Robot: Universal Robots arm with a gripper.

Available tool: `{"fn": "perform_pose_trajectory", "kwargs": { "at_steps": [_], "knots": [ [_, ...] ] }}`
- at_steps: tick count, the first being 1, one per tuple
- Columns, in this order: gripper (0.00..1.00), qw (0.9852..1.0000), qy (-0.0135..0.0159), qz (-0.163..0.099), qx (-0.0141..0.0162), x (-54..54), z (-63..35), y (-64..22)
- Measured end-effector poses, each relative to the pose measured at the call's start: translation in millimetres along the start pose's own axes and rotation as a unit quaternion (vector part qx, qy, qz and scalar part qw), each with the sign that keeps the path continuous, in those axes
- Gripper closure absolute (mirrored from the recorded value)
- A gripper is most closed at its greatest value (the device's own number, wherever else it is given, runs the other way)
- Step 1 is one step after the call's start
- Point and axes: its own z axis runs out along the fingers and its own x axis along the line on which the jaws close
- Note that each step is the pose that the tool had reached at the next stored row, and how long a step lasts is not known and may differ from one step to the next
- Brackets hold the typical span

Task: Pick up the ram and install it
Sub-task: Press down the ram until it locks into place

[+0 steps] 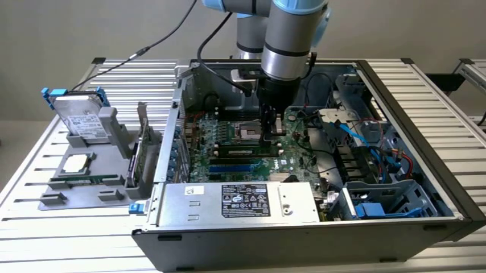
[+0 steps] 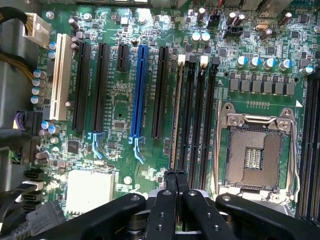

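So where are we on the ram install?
Done: the ram is standing in a slot on the motherboard. In hand: the shut fingers sit at one end of it. Left: can't tell whether it's fully latched.

- gripper hangs over the green motherboard, jaws pressed together with no gap I can see
- its tips sit right over one end of the ram, which stands edge-on in the memory slot closest to the long black expansion slots; can't tell if they're actually touching
- next to it, empty black memory slots with white latches
- CPU socket is bare, metal frame around it
- one blue slot and one white slot among the black ones
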Motion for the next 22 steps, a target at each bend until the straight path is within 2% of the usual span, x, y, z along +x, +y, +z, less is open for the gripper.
{"fn": "perform_pose_trajectory", "kwargs": {
  "at_steps": [7,11,15,22],
  "knots": [
    [0.90,1.0000,-0.0001,0.000,0.0000,-0.1,1.3,-0.1],
    [0.90,1.0000,-0.0001,0.000,0.0000,0.2,-4.8,3.8],
    [0.90,1.0000,-0.0002,0.000,0.0001,-0.5,-5.6,14.8],
    [0.90,1.0000,0.0000,0.000,0.0000,-2.3,-3.8,39.9]
  ]
}}
